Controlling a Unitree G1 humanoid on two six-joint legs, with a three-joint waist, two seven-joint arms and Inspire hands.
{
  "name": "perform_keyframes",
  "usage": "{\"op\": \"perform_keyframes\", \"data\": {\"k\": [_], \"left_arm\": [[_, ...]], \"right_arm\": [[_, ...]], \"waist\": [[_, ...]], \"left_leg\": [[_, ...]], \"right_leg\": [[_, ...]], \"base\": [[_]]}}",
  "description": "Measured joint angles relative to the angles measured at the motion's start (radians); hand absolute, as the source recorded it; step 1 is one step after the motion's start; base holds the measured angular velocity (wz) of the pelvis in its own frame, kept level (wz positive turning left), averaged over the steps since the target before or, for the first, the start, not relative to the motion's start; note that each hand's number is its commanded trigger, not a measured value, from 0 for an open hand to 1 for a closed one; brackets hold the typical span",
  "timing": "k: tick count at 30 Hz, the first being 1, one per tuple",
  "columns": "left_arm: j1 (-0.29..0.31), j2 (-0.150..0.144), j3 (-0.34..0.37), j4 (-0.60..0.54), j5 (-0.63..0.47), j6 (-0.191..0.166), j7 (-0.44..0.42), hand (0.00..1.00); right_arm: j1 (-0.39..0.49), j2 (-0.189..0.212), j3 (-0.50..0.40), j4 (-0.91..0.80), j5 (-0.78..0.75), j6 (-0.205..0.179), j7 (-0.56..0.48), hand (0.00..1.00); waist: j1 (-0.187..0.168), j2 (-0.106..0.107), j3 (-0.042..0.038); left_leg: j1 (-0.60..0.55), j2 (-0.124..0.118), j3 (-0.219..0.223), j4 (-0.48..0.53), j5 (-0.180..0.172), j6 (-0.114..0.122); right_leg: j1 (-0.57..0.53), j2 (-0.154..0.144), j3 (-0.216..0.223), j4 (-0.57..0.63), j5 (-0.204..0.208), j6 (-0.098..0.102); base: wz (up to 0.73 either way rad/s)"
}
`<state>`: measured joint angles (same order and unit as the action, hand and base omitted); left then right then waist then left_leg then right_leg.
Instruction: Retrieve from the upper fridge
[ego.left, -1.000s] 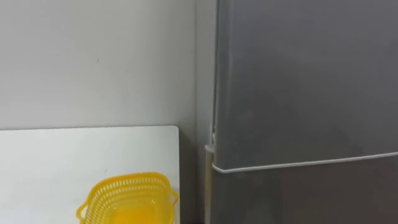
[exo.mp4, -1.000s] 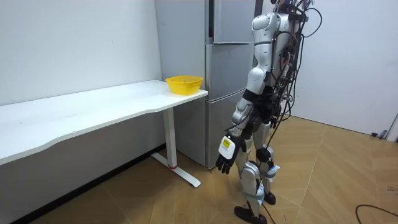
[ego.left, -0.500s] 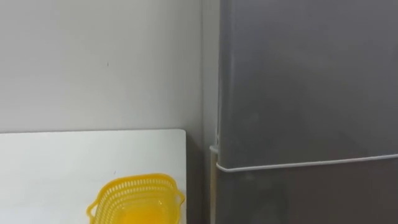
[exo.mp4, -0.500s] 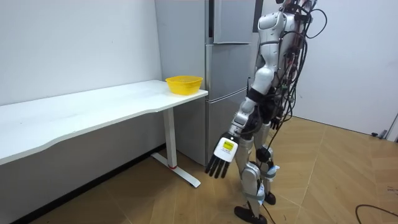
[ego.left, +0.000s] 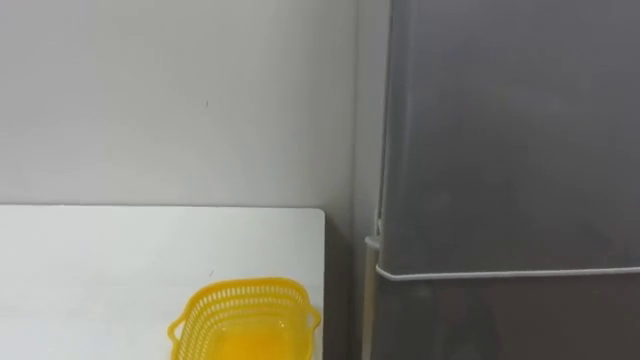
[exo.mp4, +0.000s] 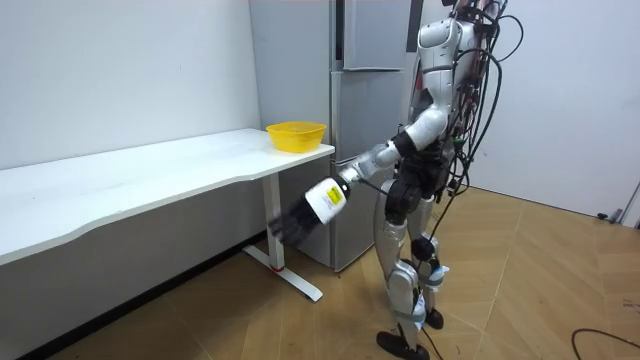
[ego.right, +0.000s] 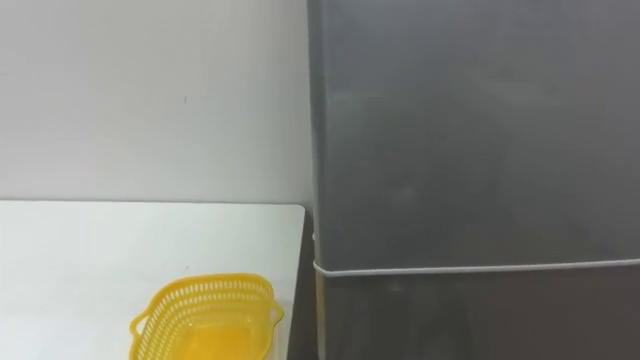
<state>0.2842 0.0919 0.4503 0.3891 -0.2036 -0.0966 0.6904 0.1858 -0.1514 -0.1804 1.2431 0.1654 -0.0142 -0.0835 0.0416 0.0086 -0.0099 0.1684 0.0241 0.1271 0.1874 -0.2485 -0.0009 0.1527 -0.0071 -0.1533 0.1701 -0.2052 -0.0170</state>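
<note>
**Step in hand:** approach and reach. You stand close before the fridge and all its doors are closed, so nothing has been retrieved yet. The next move, as I judge it, is to lift a hand to the upper door's opening edge and pull. These views do not make plain which edge that is, so check before you commit.

**Fridge:** one, grey, filling the right of the head views. It has three doors, an upper, a middle and a lower one, with a pale seam between two of them low in the frame. The item to fetch is presumably behind the upper door.

**Wall**: one, plain, upper left.

**Surface**: one, white, lower left. Its right edge sits just beside the fridge, with a narrow gap between.

**Basket**: one, yellow, lattice-sided, at the bottom of the frame near the surface's right edge. It looks empty.

**Left hand**: one, at the centre of the room view. It is held out ahead of the body, below the level of the surface top and apart from the fridge. It is open and holds nothing, but you cannot tell how far its fingers are spread.
</note>
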Motion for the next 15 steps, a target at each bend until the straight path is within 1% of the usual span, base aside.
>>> {"op": "perform_keyframes", "data": {"k": [2,3,4,5,6,7,8,9,10,12,14,15], "left_arm": [[-0.006,0.004,0.008,-0.096,0.0,-0.031,0.047,0.0],[-0.006,0.004,0.013,-0.124,0.0,-0.037,0.055,0.0],[-0.006,0.004,0.018,-0.194,-0.001,-0.04,0.073,0.0],[-0.005,0.009,0.018,-0.255,-0.001,-0.058,0.087,0.0],[-0.005,0.014,0.018,-0.277,-0.001,-0.072,0.089,0.0],[-0.006,0.024,0.018,-0.322,0.001,-0.084,0.093,0.0],[-0.006,0.027,0.018,-0.376,0.003,-0.092,0.091,0.0],[-0.007,0.027,0.017,-0.399,0.002,-0.098,0.088,0.0],[-0.007,0.028,0.017,-0.441,0.001,-0.101,0.079,0.0],[-0.017,0.03,0.011,-0.502,0.001,-0.101,0.058,0.0],[-0.041,0.037,-0.008,-0.604,-0.001,-0.101,0.034,0.0],[-0.043,0.041,-0.014,-0.635,-0.004,-0.101,0.026,0.0]], "right_arm": [[0.003,0.001,-0.001,0.002,-0.023,-0.008,0.0,0.0],[0.003,0.002,-0.001,0.002,-0.034,-0.008,0.001,0.0],[0.009,0.002,-0.001,0.001,-0.056,-0.009,0.003,0.0],[0.015,0.001,-0.001,-0.001,-0.064,-0.01,0.005,0.0],[0.015,0.001,0.0,-0.001,-0.068,-0.01,0.005,0.0],[0.014,0.003,0.0,0.0,-0.071,-0.011,0.007,0.0],[0.015,0.005,0.0,0.0,-0.072,-0.013,0.008,0.0],[0.014,0.006,0.0,0.0,-0.074,-0.015,0.009,0.0],[0.014,0.007,0.001,-0.002,-0.078,-0.017,0.012,0.0],[0.012,0.008,0.006,-0.002,-0.085,-0.018,0.012,0.0],[0.01,0.009,0.006,-0.001,-0.086,-0.02,0.013,0.0],[0.011,0.009,0.006,0.0,-0.086,-0.02,0.013,0.0]], "waist": [[0.002,0.003,-0.0007],[0.001,0.003,-0.0005],[-0.003,0.004,-0.0002],[-0.001,0.005,0.0],[0.001,0.005,0.0004],[0.0,0.007,0.0009],[-0.004,0.007,0.0014],[-0.005,0.008,0.0014],[-0.006,0.006,0.0039],[-0.009,0.008,0.0051],[-0.015,0.005,0.0083],[-0.016,0.005,0.0088]], "left_leg": [[0.0,-0.001,0.0,0.0,0.0,0.0],[0.0,-0.001,0.0,0.0,0.0,0.0],[0.001,-0.001,0.0,0.0,0.0,0.0],[0.003,-0.001,-0.001,0.0,0.0,0.0],[0.005,-0.001,-0.001,0.0,0.0,0.0],[0.008,-0.001,-0.001,0.0,0.0,0.0],[0.009,-0.001,-0.002,0.0,0.0,0.0],[0.008,-0.001,-0.002,0.0,0.0,0.0],[0.008,-0.001,-0.002,0.0,0.0,0.0],[0.007,-0.002,-0.004,0.001,0.0,0.0],[-0.007,-0.006,-0.025,0.006,0.0,0.001],[-0.01,-0.006,-0.028,0.007,0.0,0.001]], "right_leg": [[-0.001,0.0,0.004,0.0,-0.001,0.001],[-0.001,0.0,0.004,-0.001,-0.001,0.001],[0.0,0.0,0.004,-0.001,-0.001,0.001],[0.001,-0.001,0.005,-0.001,-0.001,0.001],[0.002,-0.001,0.006,-0.001,-0.001,0.002],[0.002,0.0,0.009,0.0,-0.001,0.002],[0.003,-0.002,0.01,0.0,-0.001,0.002],[0.003,-0.004,0.009,-0.001,-0.002,0.002],[0.003,-0.007,0.009,-0.002,-0.002,0.003],[0.002,-0.006,0.004,-0.003,-0.003,0.004],[-0.002,-0.007,-0.013,-0.003,-0.003,0.005],[-0.003,-0.007,-0.015,-0.003,-0.003,0.005]], "base": [[-0.05],[0.0],[0.0],[0.0],[-0.06],[-0.07],[-0.05],[0.0],[0.0],[0.05],[0.19],[0.18]]}}
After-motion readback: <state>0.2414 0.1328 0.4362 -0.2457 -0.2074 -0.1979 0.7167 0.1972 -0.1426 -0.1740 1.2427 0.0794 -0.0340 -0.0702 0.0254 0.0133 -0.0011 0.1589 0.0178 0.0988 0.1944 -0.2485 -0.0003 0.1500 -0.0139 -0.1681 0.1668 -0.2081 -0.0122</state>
